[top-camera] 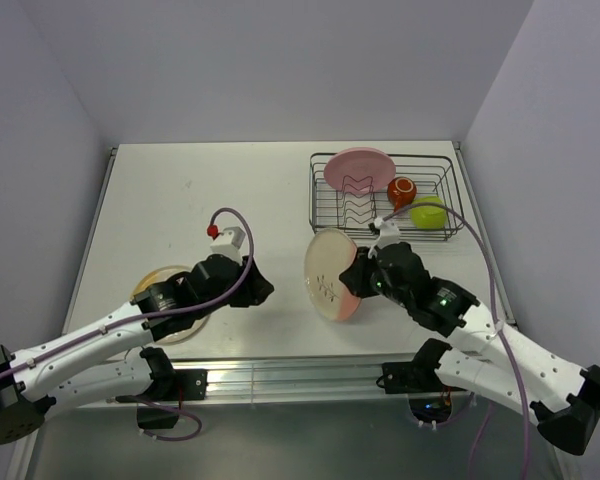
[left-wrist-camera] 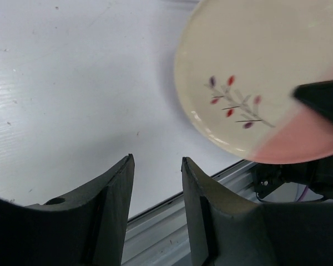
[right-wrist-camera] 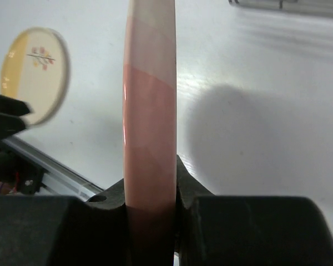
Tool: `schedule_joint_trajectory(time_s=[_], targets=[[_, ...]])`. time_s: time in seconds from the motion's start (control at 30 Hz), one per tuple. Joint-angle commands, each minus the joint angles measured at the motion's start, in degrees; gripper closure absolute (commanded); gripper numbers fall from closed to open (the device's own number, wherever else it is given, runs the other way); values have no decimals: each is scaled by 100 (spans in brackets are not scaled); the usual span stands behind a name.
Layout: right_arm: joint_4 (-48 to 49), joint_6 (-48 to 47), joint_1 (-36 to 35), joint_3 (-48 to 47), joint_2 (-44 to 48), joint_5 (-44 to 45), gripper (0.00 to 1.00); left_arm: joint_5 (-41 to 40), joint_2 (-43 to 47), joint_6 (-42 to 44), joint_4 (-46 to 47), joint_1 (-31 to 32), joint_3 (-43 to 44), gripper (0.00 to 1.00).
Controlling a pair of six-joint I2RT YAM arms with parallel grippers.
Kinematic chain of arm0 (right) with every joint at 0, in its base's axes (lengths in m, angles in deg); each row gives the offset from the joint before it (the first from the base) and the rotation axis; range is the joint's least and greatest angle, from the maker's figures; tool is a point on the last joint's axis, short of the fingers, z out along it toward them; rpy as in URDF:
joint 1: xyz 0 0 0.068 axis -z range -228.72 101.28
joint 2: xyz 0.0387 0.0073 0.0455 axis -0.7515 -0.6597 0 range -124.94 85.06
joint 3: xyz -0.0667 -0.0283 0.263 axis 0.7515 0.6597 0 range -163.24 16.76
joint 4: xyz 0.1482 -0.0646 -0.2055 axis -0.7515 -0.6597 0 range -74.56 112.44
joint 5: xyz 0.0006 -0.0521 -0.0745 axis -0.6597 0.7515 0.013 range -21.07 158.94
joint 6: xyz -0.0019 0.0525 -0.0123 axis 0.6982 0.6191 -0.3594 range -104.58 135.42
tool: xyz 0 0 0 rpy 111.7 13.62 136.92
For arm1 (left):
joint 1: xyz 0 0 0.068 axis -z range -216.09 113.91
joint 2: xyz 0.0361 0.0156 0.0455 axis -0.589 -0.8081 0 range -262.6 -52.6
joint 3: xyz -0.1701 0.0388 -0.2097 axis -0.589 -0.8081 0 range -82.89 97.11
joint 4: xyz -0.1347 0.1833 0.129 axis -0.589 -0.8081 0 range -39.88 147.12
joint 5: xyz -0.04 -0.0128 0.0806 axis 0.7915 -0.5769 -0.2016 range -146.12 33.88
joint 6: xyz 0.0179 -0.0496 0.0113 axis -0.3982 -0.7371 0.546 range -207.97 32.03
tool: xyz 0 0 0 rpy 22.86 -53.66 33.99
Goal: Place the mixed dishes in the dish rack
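Observation:
My right gripper (top-camera: 359, 279) is shut on the rim of the pink-and-cream plate (top-camera: 329, 274) and holds it on edge above the table, in front of the dish rack (top-camera: 450, 190). The plate shows edge-on between the jaws in the right wrist view (right-wrist-camera: 150, 111) and face-on in the left wrist view (left-wrist-camera: 266, 72). The plain pink plate (top-camera: 360, 168), orange-red cup (top-camera: 401, 191) and lime-green bowl (top-camera: 428, 212) sit in the rack. The yellow-and-cream plate (top-camera: 166, 302) lies flat under my left arm. My left gripper (top-camera: 260, 291) is open and empty. The white bowl is out of view.
The aluminium rail (top-camera: 290, 375) runs along the table's near edge, just below both grippers. Grey walls close the table at the back and both sides. The yellow-and-cream plate also shows in the right wrist view (right-wrist-camera: 36, 75), left of the held plate.

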Motion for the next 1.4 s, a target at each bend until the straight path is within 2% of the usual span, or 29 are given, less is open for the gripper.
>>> schedule_joint_trajectory(time_s=[0.0,0.23,0.4,0.5,0.53,0.6,0.77,0.9,0.93,1.0,1.1,1.13,1.37], targets=[[371,-666,-10,-1124,187,22,100,-156,-30,-50,-132,-11,-78,54],[317,-1473,-115,-1810,301,338,100,91,-258,82,245,-11,-166,55],[466,-2870,-107,-2460,-6,918,100,284,-513,170,439,-11,-175,55],[957,-3889,-115,-2602,-129,1331,100,390,-619,232,536,-11,-201,55],[1394,-4370,-98,-2558,-112,1549,100,451,-637,275,562,-11,-219,55],[1661,-4917,-106,-2584,-147,1526,100,478,-680,293,589,-11,-237,55],[1900,-6632,-89,-2987,-541,604,100,688,-830,381,659,-11,-193,56],[1506,-7529,34,-3944,-1244,656,100,803,-1058,451,694,-11,-79,56],[1173,-7748,95,-4460,-1576,525,100,812,-1111,478,686,-11,-52,56],[890,-7977,148,-4893,-1885,-98,100,803,-1251,522,677,-11,9,57],[-39,-8242,367,-5886,-2571,-958,100,847,-1392,592,755,-19,53,57],[-208,-8356,429,-6385,-2929,-1119,100,855,-1419,601,834,-37,45,57],[-1597,-9261,921,-8067,-4136,-1893,100,943,-1367,636,1185,-467,-113,58]])
